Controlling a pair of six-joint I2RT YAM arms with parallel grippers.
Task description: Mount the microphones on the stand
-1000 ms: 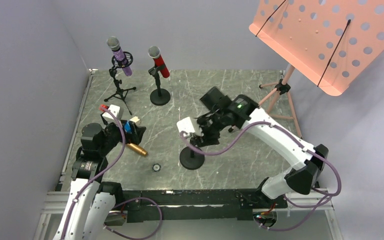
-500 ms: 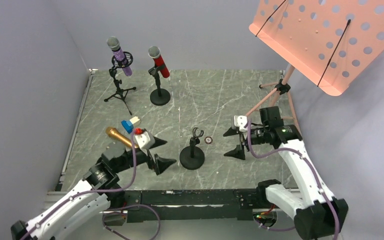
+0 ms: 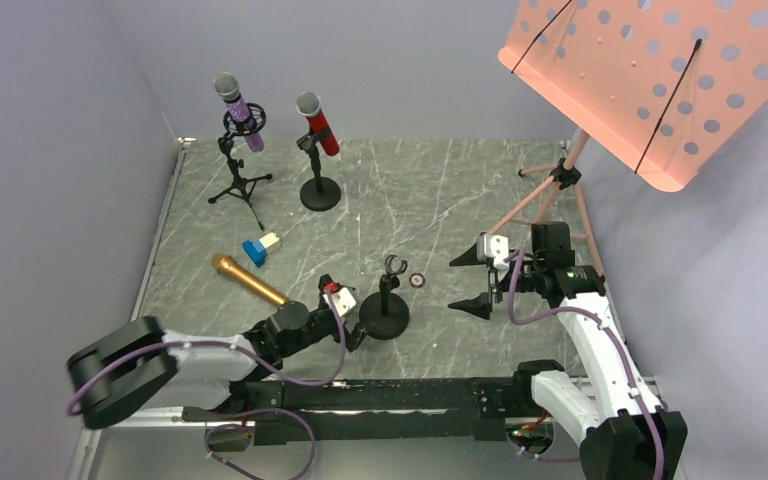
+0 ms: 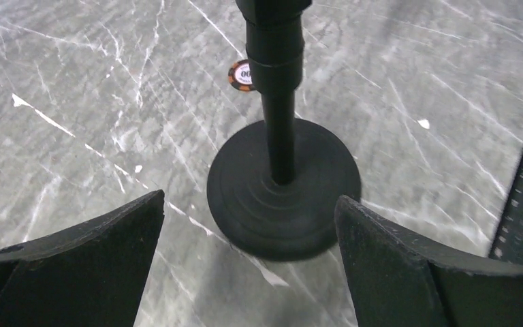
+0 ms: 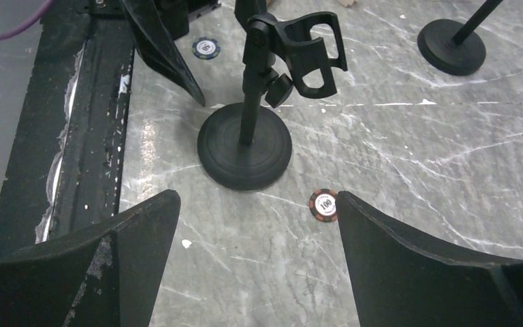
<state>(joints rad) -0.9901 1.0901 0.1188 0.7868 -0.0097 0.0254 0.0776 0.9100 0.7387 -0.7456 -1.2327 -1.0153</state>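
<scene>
Grey marble table [image 3: 440, 190]: my left gripper [image 4: 248, 201] and right gripper [image 5: 257, 197], both spread and empty, flank the bare stand [image 3: 385, 310], probably to steady it. Gold microphone [image 3: 250, 281] lies loose nearby; purple microphone [image 3: 240, 105] and red microphone [image 3: 320, 125] sit clipped behind.

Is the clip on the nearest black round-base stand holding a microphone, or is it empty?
Empty. The black plastic clip has nothing in its cradle, and the gold microphone lies flat on the marble table.

Smooth, faintly glossy marble-look table [image 3: 460, 190], matt black stand [image 3: 384, 318], gold microphone [image 3: 250, 283] perhaps metallic.
</scene>
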